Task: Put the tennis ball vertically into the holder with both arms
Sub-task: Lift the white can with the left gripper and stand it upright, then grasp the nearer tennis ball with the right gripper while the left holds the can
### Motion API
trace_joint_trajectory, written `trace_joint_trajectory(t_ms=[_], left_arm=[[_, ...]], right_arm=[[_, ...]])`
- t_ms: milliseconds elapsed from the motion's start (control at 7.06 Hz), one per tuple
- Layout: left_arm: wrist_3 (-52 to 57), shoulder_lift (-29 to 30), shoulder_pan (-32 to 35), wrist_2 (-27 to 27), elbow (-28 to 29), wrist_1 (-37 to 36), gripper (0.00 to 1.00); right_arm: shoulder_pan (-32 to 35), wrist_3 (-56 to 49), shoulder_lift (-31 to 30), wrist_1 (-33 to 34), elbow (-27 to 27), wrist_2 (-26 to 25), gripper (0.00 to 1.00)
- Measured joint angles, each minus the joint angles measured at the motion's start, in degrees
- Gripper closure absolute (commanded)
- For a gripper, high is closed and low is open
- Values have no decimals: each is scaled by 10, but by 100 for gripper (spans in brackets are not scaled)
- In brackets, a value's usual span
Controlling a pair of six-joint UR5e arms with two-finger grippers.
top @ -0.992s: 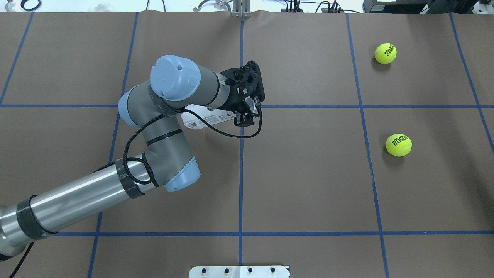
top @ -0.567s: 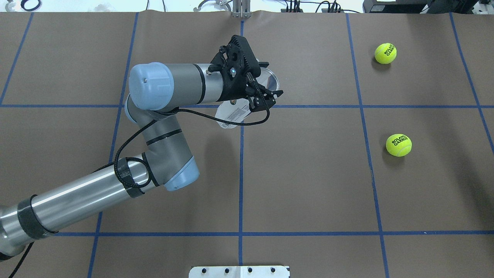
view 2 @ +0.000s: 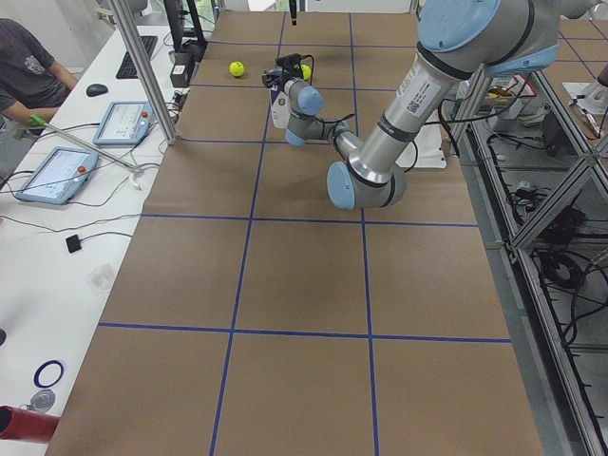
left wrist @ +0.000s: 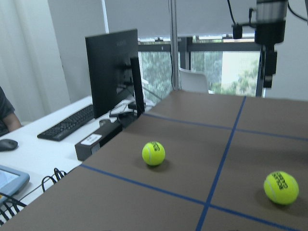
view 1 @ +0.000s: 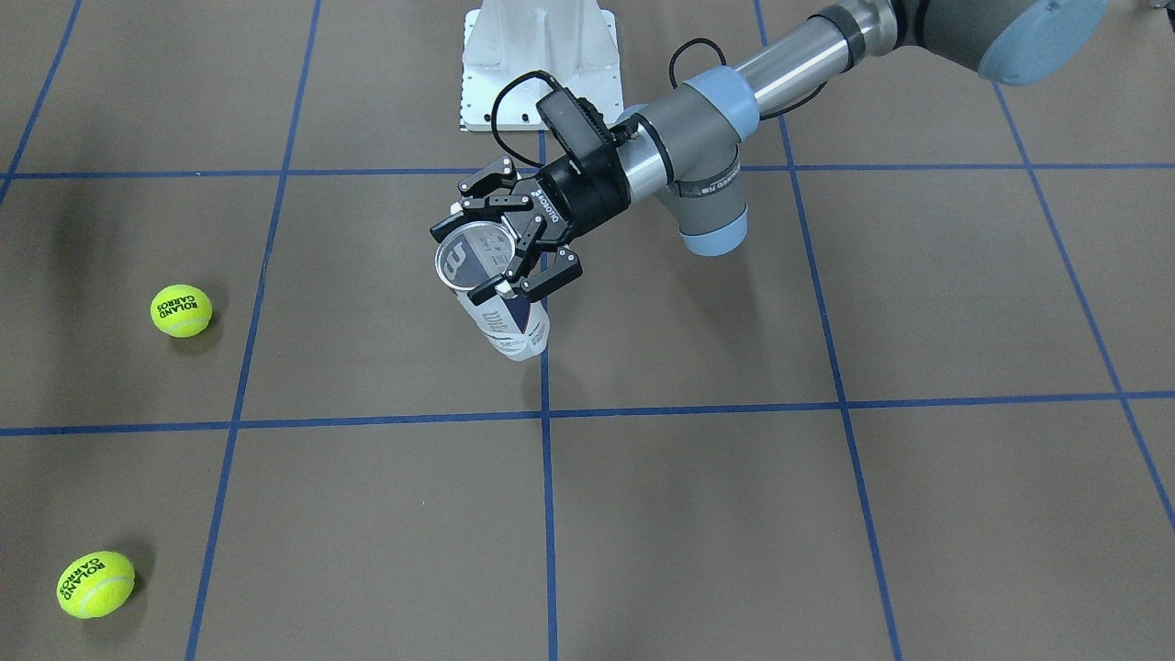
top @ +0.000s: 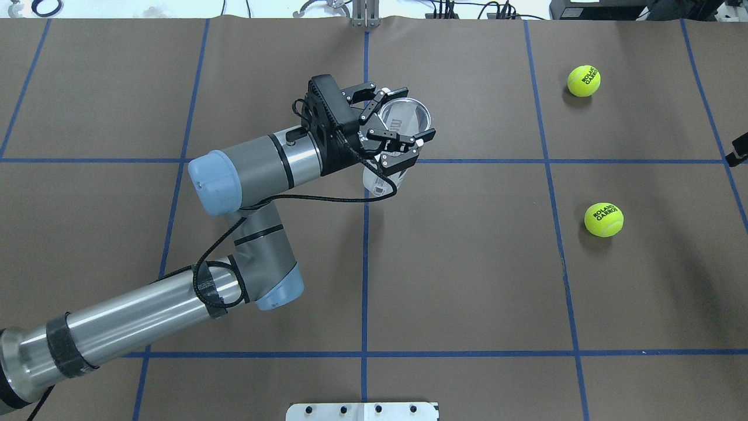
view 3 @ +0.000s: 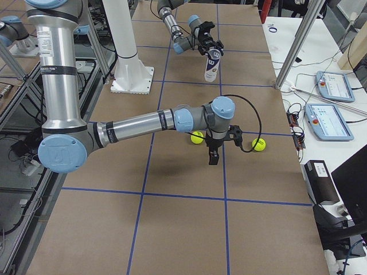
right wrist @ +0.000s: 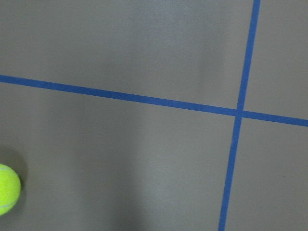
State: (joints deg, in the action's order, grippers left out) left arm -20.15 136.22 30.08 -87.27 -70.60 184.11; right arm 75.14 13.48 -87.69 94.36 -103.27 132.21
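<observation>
The holder (top: 381, 180), a clear can with a white and navy label (view 1: 514, 330), is held near upright above the table's middle, its metal-rimmed open mouth up. My left gripper (top: 407, 121) is shut on it just below the rim, as the front view (view 1: 465, 261) also shows. Two yellow tennis balls (top: 584, 80) (top: 603, 219) lie on the table's right side. My right gripper (view 3: 213, 153) points down above the table between these balls (view 3: 197, 137) (view 3: 258, 144); it is open. Only its tip (top: 740, 148) shows in the overhead view.
The white pedestal base (view 1: 537, 64) stands at the robot's edge of the table. The brown table cover carries a blue tape grid (top: 364, 263). Monitors, a keyboard and tablets sit on a desk along the table's long side, across from the robot.
My left wrist has turned and swung right, bringing the can from lying level to near upright with its mouth up. The right gripper's tip has come into the overhead view's right edge.
</observation>
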Motion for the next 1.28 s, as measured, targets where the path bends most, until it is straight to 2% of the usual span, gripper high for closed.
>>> trace_joint_trajectory(t_ms=[425,567,850,1134,1275], left_arm=[[0,-16,-9,3,3,13,21],[0,-17,-10,3,4,18,22],[0,-18,-12,4,12,38,22],[0,-17,-12,4,15,44,22],[0,-18,-12,4,16,44,22]], right_arm=[[-78,119,-1,-7,-48,0,1],[-114,165,-1,-30,-56,-3,1],[-170,232,-18,-113,-58,-21,1],[-200,281,-52,-228,-43,-39,1],[-225,327,-55,-267,-37,-62,1]])
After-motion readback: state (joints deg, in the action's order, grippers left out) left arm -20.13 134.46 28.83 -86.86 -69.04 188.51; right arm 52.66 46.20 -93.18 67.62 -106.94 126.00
